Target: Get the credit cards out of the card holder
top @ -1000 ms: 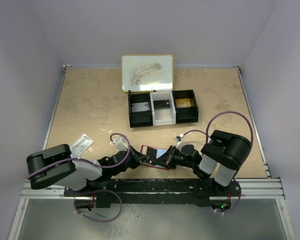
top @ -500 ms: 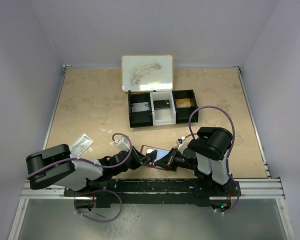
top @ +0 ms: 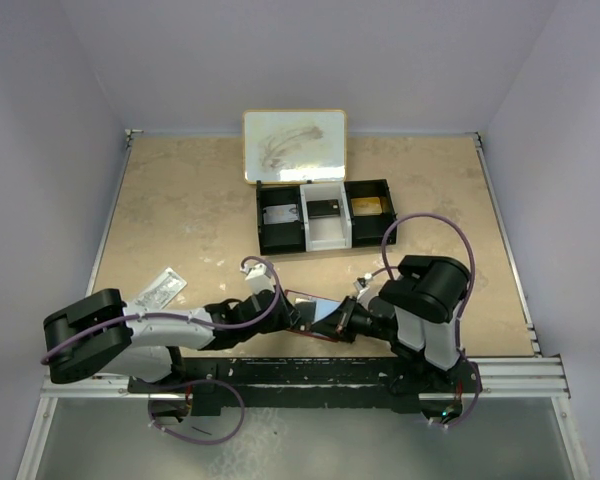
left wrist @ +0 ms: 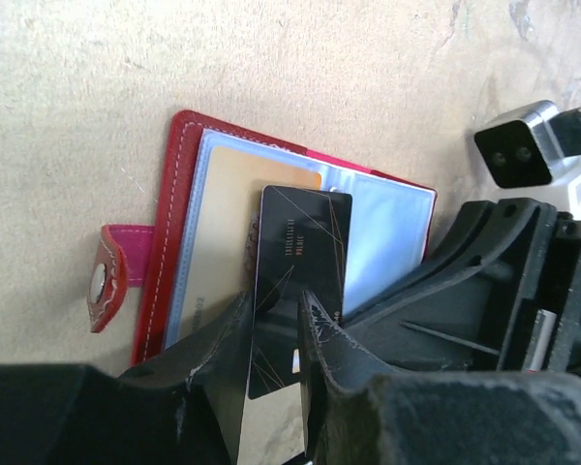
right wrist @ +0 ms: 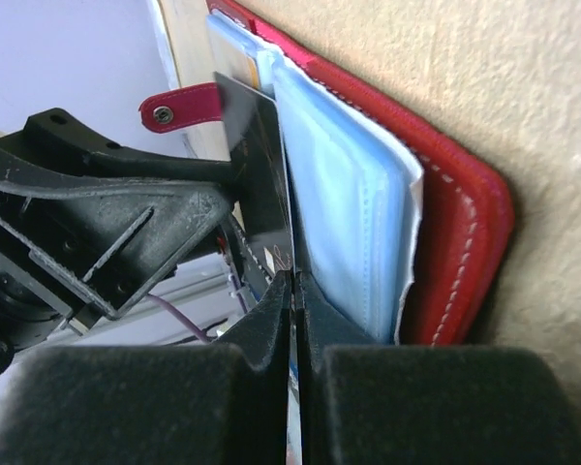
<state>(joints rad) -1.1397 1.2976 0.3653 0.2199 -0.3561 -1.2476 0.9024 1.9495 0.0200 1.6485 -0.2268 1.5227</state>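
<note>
The card holder (left wrist: 169, 194) lies open on the desk (top: 180, 210) close to its near edge, pale blue sleeves (left wrist: 382, 242) facing up and its red side tab (left wrist: 111, 271) sticking out on the side away from the right arm. A gold card (left wrist: 223, 223) sits inside one sleeve, and a black card (left wrist: 305, 242) lies slanted over the sleeves, partly out of the holder. The right claw (right wrist: 292, 291) reaches in from the holder's right and its fingers are pressed flat together on the thin edge of the black card. The left claw (left wrist: 274, 308) comes in from the holder's left with its jaws a narrow gap apart on either side of that card's near end; whether they press it I cannot tell. A second ago the right arm (top: 435, 290) stood farther to the holder's right with its elbow swung outward; it has since drawn in beside the holder. The left arm (top: 160, 335) has stretched closer to the holder, its shoulder block lower than before. The holder itself has hardly shifted. Beyond the holder, toward the far wall, the long black tray (top: 375, 238) and the whiteboard (top: 294, 147) behind it are unchanged, as is the small pale wrapper (top: 160, 290) well to the holder's left.
</note>
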